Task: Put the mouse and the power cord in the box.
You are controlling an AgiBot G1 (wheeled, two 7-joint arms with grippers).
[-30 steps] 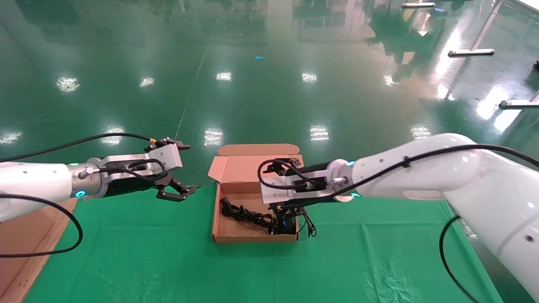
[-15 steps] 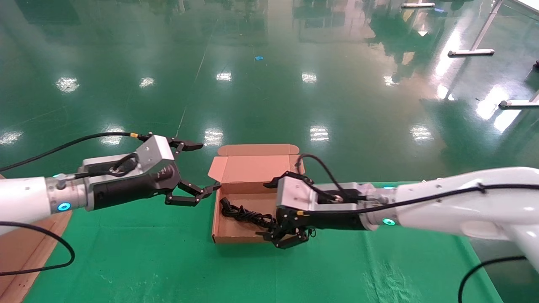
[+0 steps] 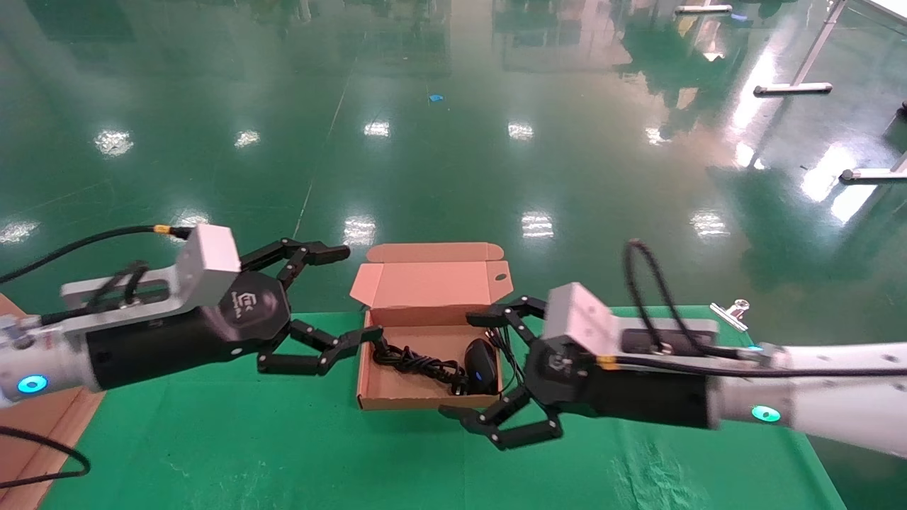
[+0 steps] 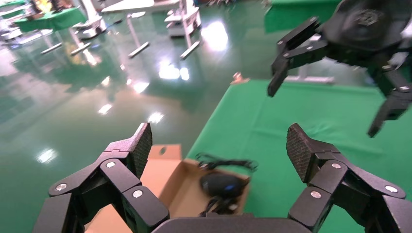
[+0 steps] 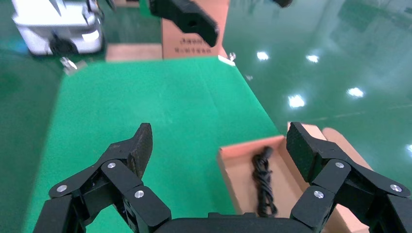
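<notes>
Left gripper (image 3: 340, 301): spread wide, holding nothing, lower fingertip raised well above the left wall of the box (image 3: 363, 375). Risk, as a guess: a nudge from that fingertip if it comes down, shoving the light cardboard across the cloth (image 3: 212, 439) or tipping the wall inward onto the cord (image 3: 414, 363).

Box: lid up, flap standing at the far side. Cord bundled along the floor, running from the left wall toward the middle. Mouse (image 3: 482, 365) lying just right of the cord, blue light showing, thin cable looped over the right wall and partly outside. Risk here: that loose loop snagging on a finger and dragging the mouse back out, or jamming under the lid at closing.

Right gripper (image 3: 478, 372): also fully open, empty, just outside the right front corner, upper finger above the mouse cable, lower finger in front of the box. Mouse close to these fingers but not between them.
</notes>
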